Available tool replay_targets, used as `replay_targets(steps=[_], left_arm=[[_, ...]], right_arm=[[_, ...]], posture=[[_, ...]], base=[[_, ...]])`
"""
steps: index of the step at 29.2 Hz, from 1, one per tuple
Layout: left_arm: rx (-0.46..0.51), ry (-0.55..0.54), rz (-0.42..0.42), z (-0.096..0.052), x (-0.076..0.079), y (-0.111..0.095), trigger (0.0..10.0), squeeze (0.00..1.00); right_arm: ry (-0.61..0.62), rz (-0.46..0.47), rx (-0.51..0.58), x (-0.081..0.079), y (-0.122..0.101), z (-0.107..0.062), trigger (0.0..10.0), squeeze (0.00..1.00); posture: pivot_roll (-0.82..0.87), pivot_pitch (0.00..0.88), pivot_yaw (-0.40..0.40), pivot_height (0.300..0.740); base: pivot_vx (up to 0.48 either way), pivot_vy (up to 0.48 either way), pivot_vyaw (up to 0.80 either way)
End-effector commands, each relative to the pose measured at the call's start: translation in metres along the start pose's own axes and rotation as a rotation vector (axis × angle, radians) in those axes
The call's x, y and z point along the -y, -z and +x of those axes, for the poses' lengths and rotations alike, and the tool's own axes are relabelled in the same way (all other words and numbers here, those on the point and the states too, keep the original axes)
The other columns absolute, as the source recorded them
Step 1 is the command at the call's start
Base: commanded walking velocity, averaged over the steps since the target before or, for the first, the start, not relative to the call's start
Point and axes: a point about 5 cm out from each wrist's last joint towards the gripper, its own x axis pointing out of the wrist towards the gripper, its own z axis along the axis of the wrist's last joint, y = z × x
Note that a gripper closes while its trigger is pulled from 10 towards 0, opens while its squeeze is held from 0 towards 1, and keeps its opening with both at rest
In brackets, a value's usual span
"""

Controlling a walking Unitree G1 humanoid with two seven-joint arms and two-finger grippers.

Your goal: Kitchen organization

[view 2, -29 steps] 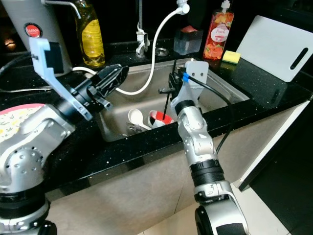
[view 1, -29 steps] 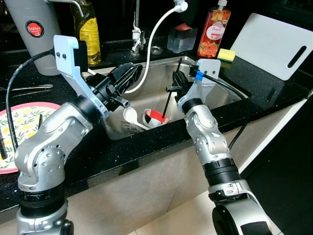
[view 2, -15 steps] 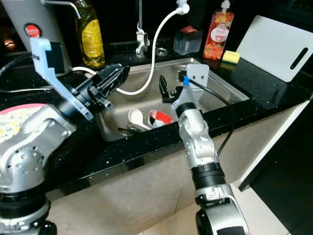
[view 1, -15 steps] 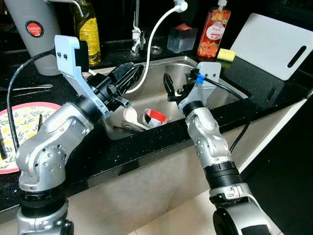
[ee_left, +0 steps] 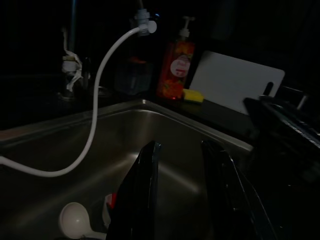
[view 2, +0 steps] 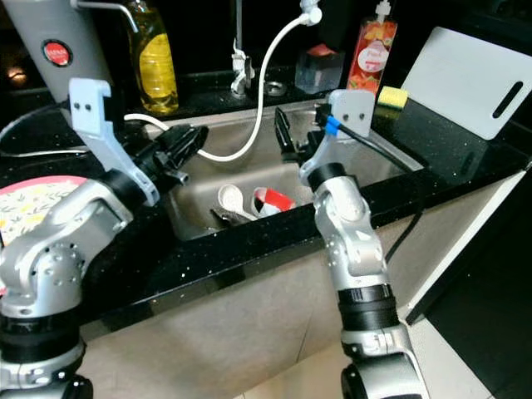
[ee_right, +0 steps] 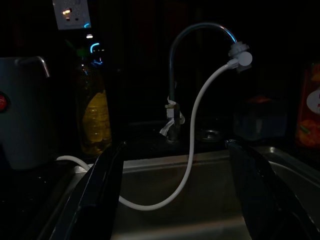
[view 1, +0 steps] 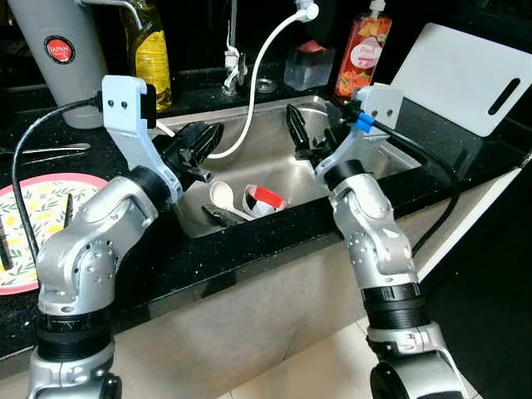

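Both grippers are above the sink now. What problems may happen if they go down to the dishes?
1. The white hose hangs across the sink beside the left gripper; the arm might snag it.
2. The red-and-white cup, the white ladle and some utensils lie piled together, so a grasp may slip or take the wrong item.
3. The right gripper, open, is near the sink wall and could knock it.

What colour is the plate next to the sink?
The plate is pink-rimmed, with a yellow-and-green leafy pattern; the left eye view shows it best.
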Motion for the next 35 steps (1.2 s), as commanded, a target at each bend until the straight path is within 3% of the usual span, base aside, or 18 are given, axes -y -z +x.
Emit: replay_targets(steps=[1, 13, 24, 30, 35], left_arm=[[-0.018, -0.05, 0.056, 0.0, -0.005, -0.003, 10.0, 0.0], [-0.16, -0.34, 0.163, -0.001, -0.031, 0.006, 10.0, 0.0], [-0.165, -0.61, 0.33, -0.009, -0.053, -0.003, 10.0, 0.0], [-0.273, -0.806, 0.342, -0.021, -0.068, 0.008, 10.0, 0.0], [-0.3, -0.928, 0.327, -0.032, -0.079, 0.01, 10.0, 0.0]], right_arm=[[-0.019, 0.004, 0.006, 0.001, -0.006, -0.005, 10.0, 0.0], [-0.003, 0.003, 0.003, 0.01, -0.014, -0.007, 10.0, 0.0], [0.002, 0.005, -0.013, 0.012, -0.014, -0.009, 10.0, 0.0], [-0.007, 0.011, -0.015, 0.012, -0.014, -0.007, 10.0, 0.0], [-0.015, 0.012, -0.02, 0.012, -0.014, -0.006, 10.0, 0.0]], posture=[[-0.08, 0.117, -0.044, 0.74], [-0.08, 0.117, -0.037, 0.74], [-0.07, 0.114, -0.038, 0.74], [-0.06, 0.116, -0.046, 0.74], [-0.06, 0.119, -0.05, 0.74]], base=[[0.0, 0.0, 0.0], [0.0, 0.0, 0.0], [0.0, 0.0, 0.0], [0.0, 0.0, 0.0], [0.0, 0.0, 0.0]])
